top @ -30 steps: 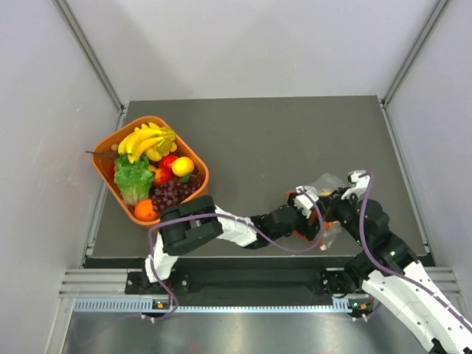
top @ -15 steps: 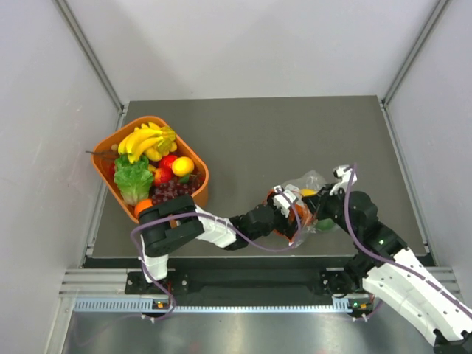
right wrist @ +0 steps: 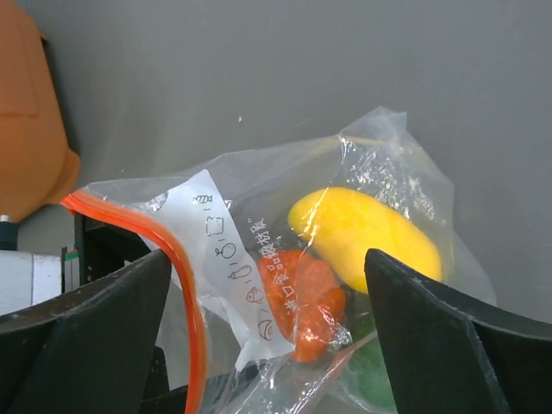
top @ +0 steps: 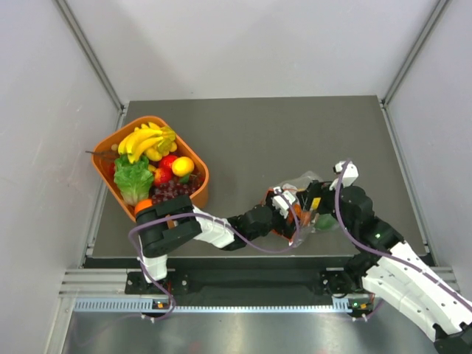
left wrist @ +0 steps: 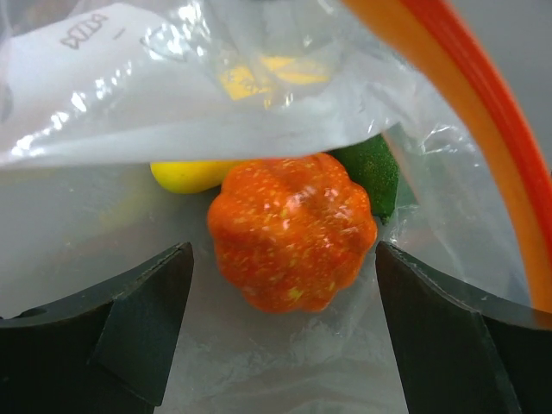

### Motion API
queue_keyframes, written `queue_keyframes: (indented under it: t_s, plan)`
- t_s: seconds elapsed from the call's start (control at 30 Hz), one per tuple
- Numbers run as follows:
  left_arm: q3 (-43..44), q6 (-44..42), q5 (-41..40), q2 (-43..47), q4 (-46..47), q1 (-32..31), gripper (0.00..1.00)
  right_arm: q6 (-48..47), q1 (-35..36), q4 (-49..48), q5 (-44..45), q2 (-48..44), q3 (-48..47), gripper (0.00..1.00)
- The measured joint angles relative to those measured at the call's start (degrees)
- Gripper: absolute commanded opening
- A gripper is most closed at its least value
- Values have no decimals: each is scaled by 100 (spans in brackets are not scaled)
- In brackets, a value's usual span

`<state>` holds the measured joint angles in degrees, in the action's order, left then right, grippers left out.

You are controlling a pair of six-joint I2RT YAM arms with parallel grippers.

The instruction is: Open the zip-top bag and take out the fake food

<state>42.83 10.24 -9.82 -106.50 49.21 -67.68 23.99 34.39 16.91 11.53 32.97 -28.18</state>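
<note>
The zip-top bag [top: 313, 181] lies crinkled on the dark table at the front right, mouth toward the left arm. My left gripper [top: 293, 214] sits inside the mouth. In the left wrist view it [left wrist: 283, 259] is open, its jaws either side of an orange-red ribbed fruit [left wrist: 291, 233] without touching it. A yellow piece [left wrist: 191, 175] and a dark green piece [left wrist: 373, 171] lie behind; the orange zip strip [left wrist: 470, 112] arcs overhead. My right gripper [top: 325, 206] hovers over the bag, open [right wrist: 267, 259], with the yellow fruit [right wrist: 362, 228], orange fruit [right wrist: 304, 297] and zip strip [right wrist: 168, 250] below it.
An orange basket [top: 193, 151] at the table's left holds bananas [top: 145, 140], lettuce [top: 133, 179], grapes [top: 171, 193] and other toy fruit. The left arm stretches across the front edge from beside the basket to the bag. Grey walls enclose the table.
My right gripper has opened and let go of the bag, which has sunk onto the table and shifted left. The left gripper has moved slightly left, toward the basket.
</note>
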Motion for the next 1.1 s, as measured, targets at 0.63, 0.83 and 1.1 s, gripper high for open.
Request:
queue_keyframes:
  t_s: [0.63, 0.83, 1.1]
  plan:
    - [-2, -186, 229, 210, -59, 52, 94, 505, 0, -105, -15, 723, 645, 15]
    - [9, -181, 431, 201, -55, 52, 94, 737, 0, -225, -122, 509, 944, 0]
    - [343, -184, 398, -70, -162, 52, 94, 863, 0, -280, -203, 315, 1060, 0]
